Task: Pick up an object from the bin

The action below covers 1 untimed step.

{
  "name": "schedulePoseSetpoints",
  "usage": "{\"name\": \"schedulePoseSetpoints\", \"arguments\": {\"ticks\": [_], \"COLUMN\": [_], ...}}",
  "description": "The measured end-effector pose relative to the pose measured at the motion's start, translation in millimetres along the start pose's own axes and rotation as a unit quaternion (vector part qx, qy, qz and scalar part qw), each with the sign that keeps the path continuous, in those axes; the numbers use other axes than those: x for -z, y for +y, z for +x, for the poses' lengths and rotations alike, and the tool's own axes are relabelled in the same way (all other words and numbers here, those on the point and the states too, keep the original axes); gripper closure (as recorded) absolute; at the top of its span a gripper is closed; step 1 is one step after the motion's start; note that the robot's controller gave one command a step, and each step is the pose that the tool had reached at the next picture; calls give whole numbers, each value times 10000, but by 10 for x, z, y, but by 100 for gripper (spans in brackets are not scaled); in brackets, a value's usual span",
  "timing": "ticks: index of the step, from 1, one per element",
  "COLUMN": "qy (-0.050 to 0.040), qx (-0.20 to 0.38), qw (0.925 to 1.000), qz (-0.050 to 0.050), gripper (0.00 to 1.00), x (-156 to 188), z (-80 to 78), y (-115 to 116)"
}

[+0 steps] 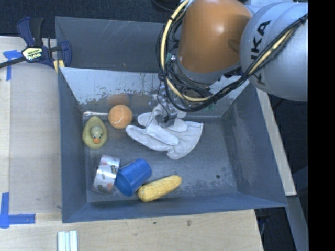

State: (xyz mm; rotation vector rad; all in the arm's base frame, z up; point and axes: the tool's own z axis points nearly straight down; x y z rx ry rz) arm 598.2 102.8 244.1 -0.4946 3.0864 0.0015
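My gripper [166,117] hangs below the orange cover, down on the back part of a white work glove [170,136] that lies flat in the middle of the bin. Its fingertips press into the glove's cloth near the glove's fingers. An orange ball [120,116] rests to the left of the glove, against the back wall. Left of that ball sits a yellow rubber duck [95,132].
Near the front left of the bin lie a silver tape roll [106,174], a blue cup on its side [133,177] and a yellow corn cob [159,187]. The arm and its cables fill the upper right above the bin.
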Motion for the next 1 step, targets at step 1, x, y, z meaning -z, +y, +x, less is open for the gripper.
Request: {"name": "schedulePoseSetpoints", "arguments": {"ticks": [1], "qy": [-28], "qx": [-120], "qw": [9999], "qz": [3], "gripper": [100], "x": [625], "z": [12], "y": [39]}}
